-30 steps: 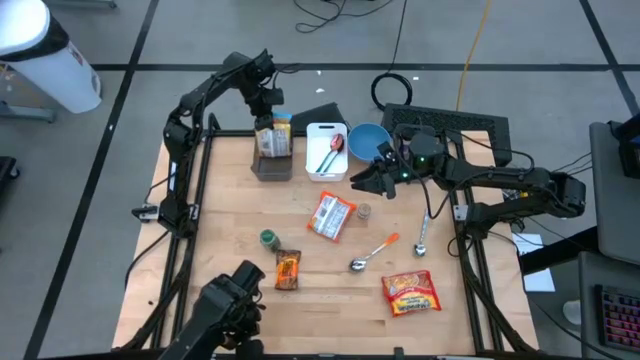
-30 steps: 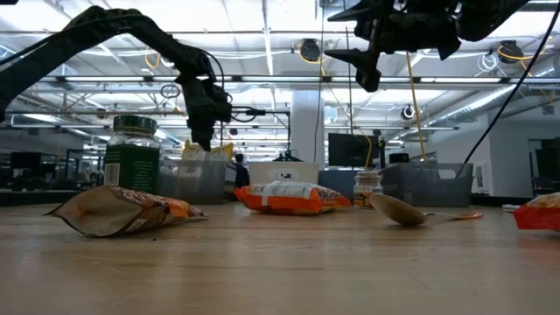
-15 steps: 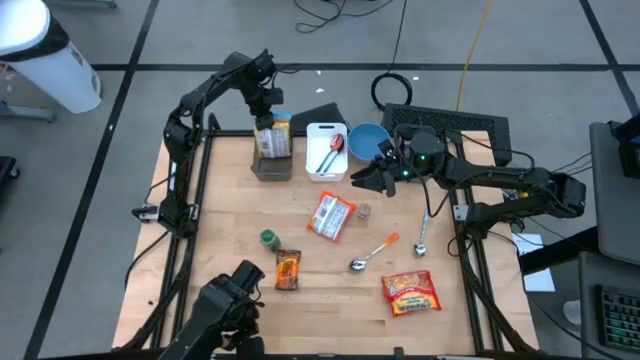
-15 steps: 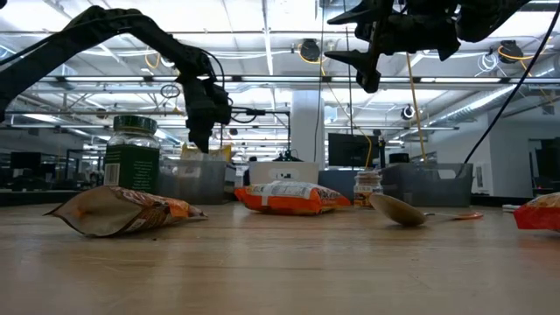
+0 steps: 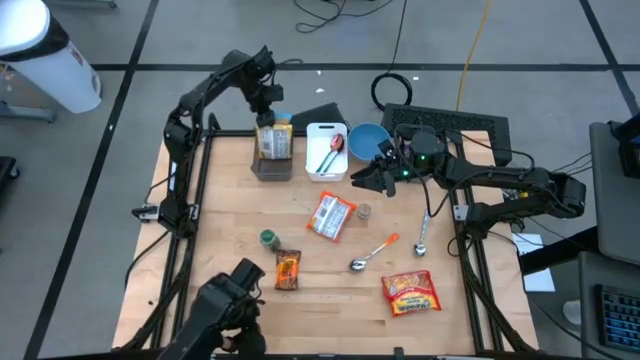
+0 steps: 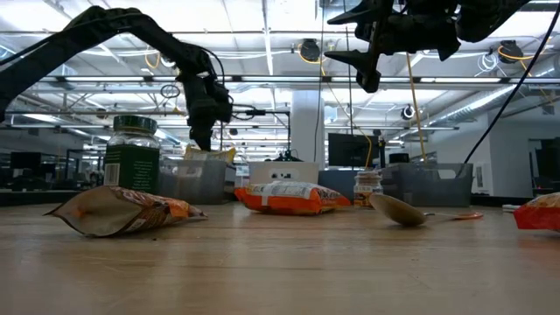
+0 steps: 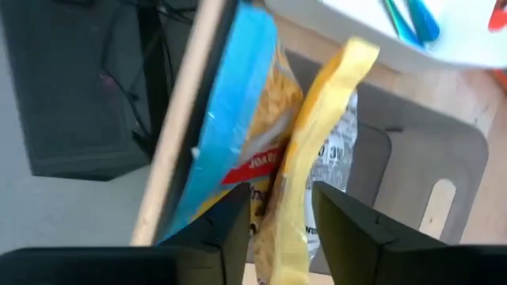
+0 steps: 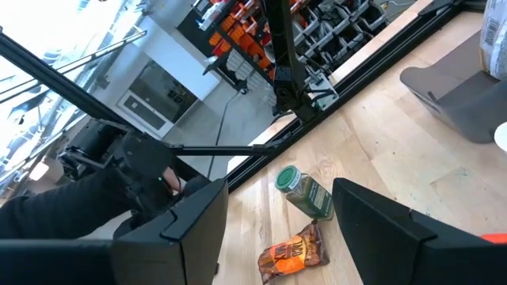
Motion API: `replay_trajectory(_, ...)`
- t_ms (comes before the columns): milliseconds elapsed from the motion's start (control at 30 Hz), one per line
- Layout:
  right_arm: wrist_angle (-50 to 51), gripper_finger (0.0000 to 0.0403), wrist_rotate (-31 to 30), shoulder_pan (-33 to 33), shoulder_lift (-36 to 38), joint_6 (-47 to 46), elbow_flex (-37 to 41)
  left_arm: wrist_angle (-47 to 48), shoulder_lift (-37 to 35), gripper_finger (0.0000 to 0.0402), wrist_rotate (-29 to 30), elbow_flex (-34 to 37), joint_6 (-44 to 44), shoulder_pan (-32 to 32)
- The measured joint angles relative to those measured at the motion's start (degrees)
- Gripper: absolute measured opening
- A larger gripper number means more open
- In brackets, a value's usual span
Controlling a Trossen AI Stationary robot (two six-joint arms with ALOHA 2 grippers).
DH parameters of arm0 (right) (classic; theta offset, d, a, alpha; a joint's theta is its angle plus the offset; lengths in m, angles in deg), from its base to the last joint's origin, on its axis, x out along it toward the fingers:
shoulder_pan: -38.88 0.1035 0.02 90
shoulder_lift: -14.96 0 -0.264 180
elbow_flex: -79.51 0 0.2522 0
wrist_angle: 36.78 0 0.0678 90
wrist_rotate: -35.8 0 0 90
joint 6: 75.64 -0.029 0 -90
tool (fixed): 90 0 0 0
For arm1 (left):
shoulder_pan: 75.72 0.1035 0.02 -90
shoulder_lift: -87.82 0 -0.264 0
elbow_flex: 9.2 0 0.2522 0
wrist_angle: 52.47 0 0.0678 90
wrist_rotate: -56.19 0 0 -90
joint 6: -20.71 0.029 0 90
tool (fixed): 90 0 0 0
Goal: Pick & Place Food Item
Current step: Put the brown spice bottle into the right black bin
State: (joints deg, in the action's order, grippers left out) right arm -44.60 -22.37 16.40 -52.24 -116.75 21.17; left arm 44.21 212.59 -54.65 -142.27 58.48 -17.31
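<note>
we find the left tool [image 5: 266,100] at the far left edge of the counter [image 5: 230,215], directly above the grey bin [image 5: 272,160]. in the left wrist view its two dark fingers [image 7: 352,226] stand parted on either side of the top edge of a yellow snack bag [image 7: 321,150], which sits upright in the grey bin beside a blue-topped packet [image 7: 230,134]. we cannot tell whether the fingers touch the bag; the gap between them looks wider than the bag's edge. in the low view the left tool [image 6: 203,109] hangs just over the bin with the yellow bag top [image 6: 210,153] below it.

the right tool [image 5: 368,178] hovers off the counter surface near the blue bowl [image 5: 366,138], its fingers spread wide and holding nothing. the low view shows it high above the counter [image 6: 366,66].

next to the grey bin lies a white tray [image 5: 326,150] with utensils in it. an orange and white snack packet [image 5: 331,215] lies near the counter's middle, with a small jar [image 5: 364,211] just beside it. a green-lidded spice jar [image 5: 268,238] lies near a dark orange packet [image 5: 287,269]. two spoons [image 5: 372,253] lie toward the right side, and a red noodle packet [image 5: 410,293] sits at the near right corner.
</note>
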Motion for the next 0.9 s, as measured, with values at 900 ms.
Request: replay_trajectory(900, -0.5, 0.0222, -7.0, -0.1, 0.0, 3.0, 0.0, -3.1, -17.2, 0.0170, -8.6, -14.5, -18.8, -6.0)
